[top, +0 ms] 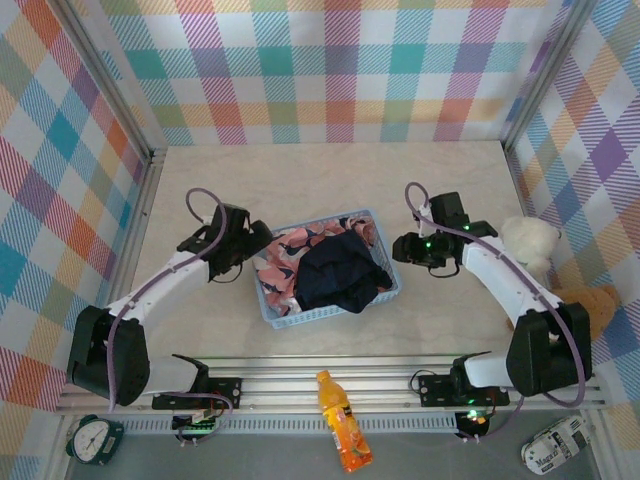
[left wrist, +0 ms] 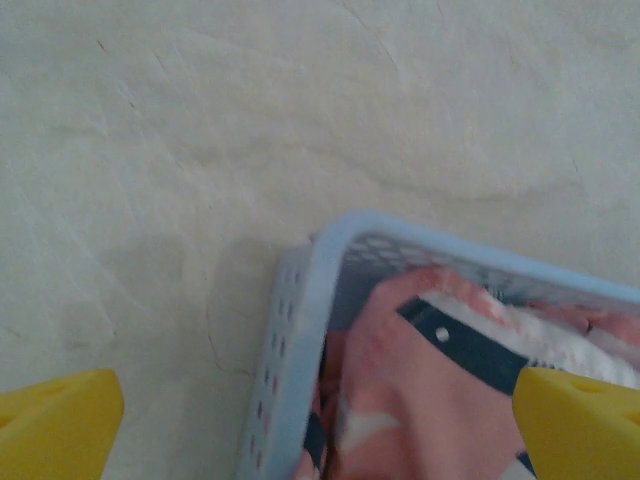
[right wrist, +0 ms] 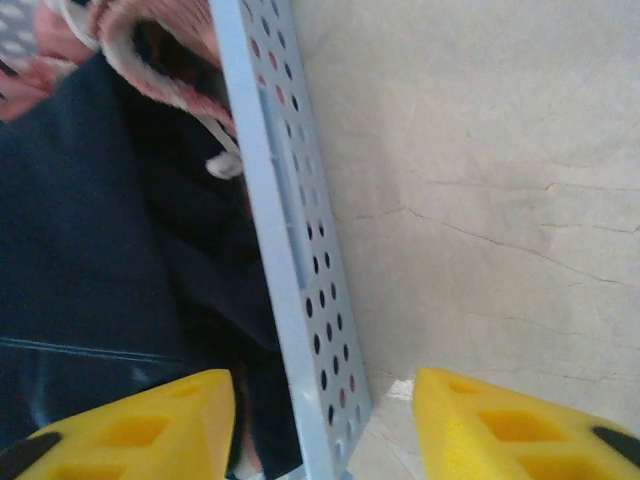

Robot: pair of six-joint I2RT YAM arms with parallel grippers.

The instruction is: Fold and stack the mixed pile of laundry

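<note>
Both garments lie bundled in a light blue perforated plastic basket [top: 322, 318] at the middle of the pale marbled desk [top: 300, 180]. The dark navy cloth trousers [top: 338, 272] are heaped on the right. The pink cloth garment [top: 283, 262], printed with navy-and-white shapes, is crumpled on the left and partly under them.

Both look light, limp and not slippery. They will probably sag and trail rather than keep any shape, and the trousers are probably the heavier of the two. The best hold is likely a pinch on a raised fold or a hem edge, lifted well clear of the basket wall so the cloth does not catch.

The left arm's fingers [top: 258, 243] are at the basket's left corner, spread wide and holding nothing, with pink cloth below one yellow pad [left wrist: 580, 425]. The right arm's fingers [top: 400, 248] are also spread and empty. They straddle the basket's right wall, one pad over the trousers and the other over bare desk.

No writing is readable on the garments. The label on the orange plastic drink bottle [top: 340, 425] is too small to read.
</note>
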